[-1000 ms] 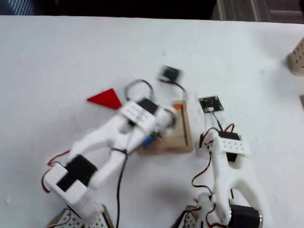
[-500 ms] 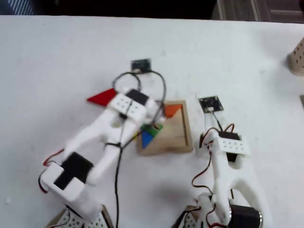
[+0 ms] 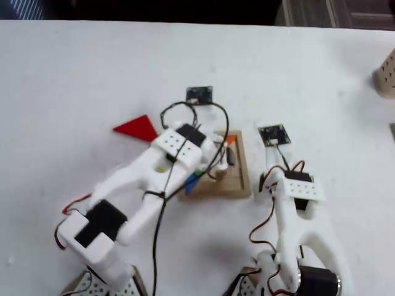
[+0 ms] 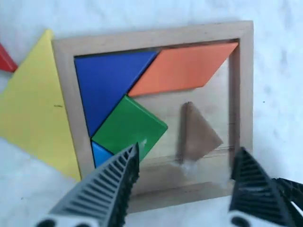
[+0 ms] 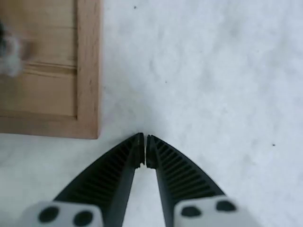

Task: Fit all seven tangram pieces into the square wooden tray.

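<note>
Left wrist view looks down on the square wooden tray (image 4: 156, 37). It is made of pale wood with thin lines in it, and it has a raised rim all the way round. Flat, smooth pieces lie inside. A big blue triangle (image 4: 106, 80) sits in one corner. An orange slanted piece (image 4: 182, 68) lies along the rim next to it. A green square (image 4: 128, 125) touches the blue triangle, and a small light blue triangle (image 4: 100, 153) peeks out beside the square. A brown triangle (image 4: 196, 135) lies on the bare wood floor of the tray, and its edges are hard to make out.

A big yellow triangle (image 4: 33, 104) lies outside, right against the tray's rim. A red triangle (image 3: 137, 128) lies on the white bench (image 5: 213, 71), apart from the tray.

The left gripper (image 4: 188, 150) hangs over the tray with its black ribbed fingers wide apart and nothing between them. The right gripper (image 5: 145, 138) is closed tip to tip over the bench, near a corner of the tray.
</note>
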Available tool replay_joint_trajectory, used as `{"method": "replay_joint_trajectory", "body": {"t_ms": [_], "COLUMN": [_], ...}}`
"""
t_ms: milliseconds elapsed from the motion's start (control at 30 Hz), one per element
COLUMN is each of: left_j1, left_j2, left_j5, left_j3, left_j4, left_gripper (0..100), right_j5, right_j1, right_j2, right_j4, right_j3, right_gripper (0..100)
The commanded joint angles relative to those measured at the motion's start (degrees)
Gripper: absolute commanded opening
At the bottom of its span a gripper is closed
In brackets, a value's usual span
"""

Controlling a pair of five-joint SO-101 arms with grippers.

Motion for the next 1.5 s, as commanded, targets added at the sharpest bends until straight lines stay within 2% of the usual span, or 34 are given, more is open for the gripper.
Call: {"method": "replay_joint_trajectory", "body": {"t_ms": [0, 200, 400, 633, 833, 933, 1033, 1133, 1333, 1467], "left_j1": [0.84, -1.80, -3.65, -11.65, -12.26, -13.41, -16.92, -22.29, -31.25, -33.80], "left_j2": [-1.01, -1.19, -1.19, -1.27, -8.22, -15.08, -20.70, -24.75, -29.58, -29.93], "left_j5": [0.62, -0.70, -12.57, -13.89, -14.42, -19.78, -26.37, -30.68, -31.38, -31.38], "left_j3": [-0.53, -2.02, -5.45, -7.56, -4.75, -0.09, 6.33, 14.24, 27.87, 30.86], "left_j4": [0.18, 1.93, 4.31, 4.40, 6.86, 6.15, 2.02, -5.45, -19.87, -24.18], "left_gripper": [36, 23, 2, 2, 2, 2, 2, 2, 2, 2], "right_j5": [0.79, 0.79, 0.79, 0.53, 0.44, 0.26, -1.49, -3.78, -7.03, -11.52], "right_j1": [-0.22, -0.22, -0.22, -0.22, 0.04, 1.63, 1.36, -0.04, -6.81, -12.62], "right_j2": [-2.15, -2.15, -2.15, -2.59, -2.77, -2.77, -3.65, -6.02, -10.51, -6.37], "right_j4": [-0.57, -0.57, -0.57, -0.31, 1.27, 1.27, 1.36, 4.35, 12.62, 7.60], "right_j3": [-0.35, -0.35, -0.35, -0.35, -0.79, -1.49, -2.20, -4.84, -14.86, -16.09], "right_gripper": [1.8, 1.8, 1.8, 1.8, 1.8, 1.8, 1.8, 1.8, 1.8, 1.8]}}
